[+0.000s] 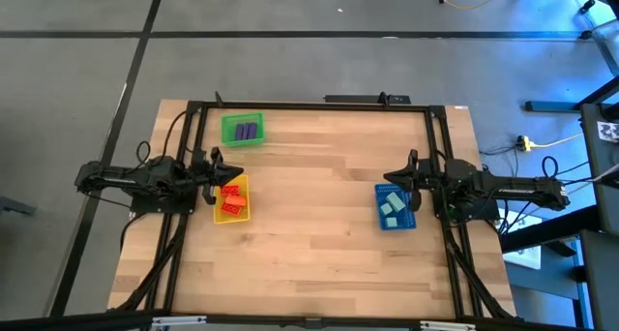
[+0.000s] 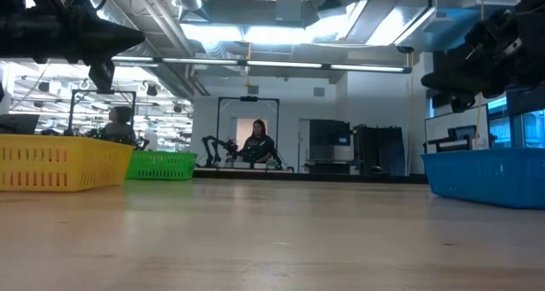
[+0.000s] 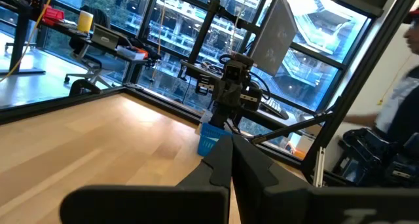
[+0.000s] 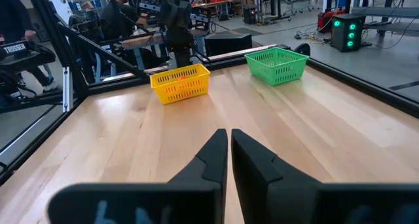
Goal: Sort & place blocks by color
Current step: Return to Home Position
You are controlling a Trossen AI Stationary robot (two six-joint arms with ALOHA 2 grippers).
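Draw your left gripper (image 1: 215, 182), jaws clenched empty, up off the yellow tray (image 1: 246, 215) of orange blocks (image 1: 232, 198), clear of the green tray (image 1: 228, 128) of purple blocks (image 1: 247, 131) just behind it, then lift the equally clenched right gripper (image 1: 406, 184) from the blue tray (image 1: 380, 218) of teal blocks (image 1: 393, 207) far opposite.

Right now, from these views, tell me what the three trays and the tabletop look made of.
Yellow tray, green tray, blue tray: probably moulded plastic, matte; the walls are open lattice in uniform colour. Tabletop: wood, apparently laminated strips with visible grain and a satin sheen.
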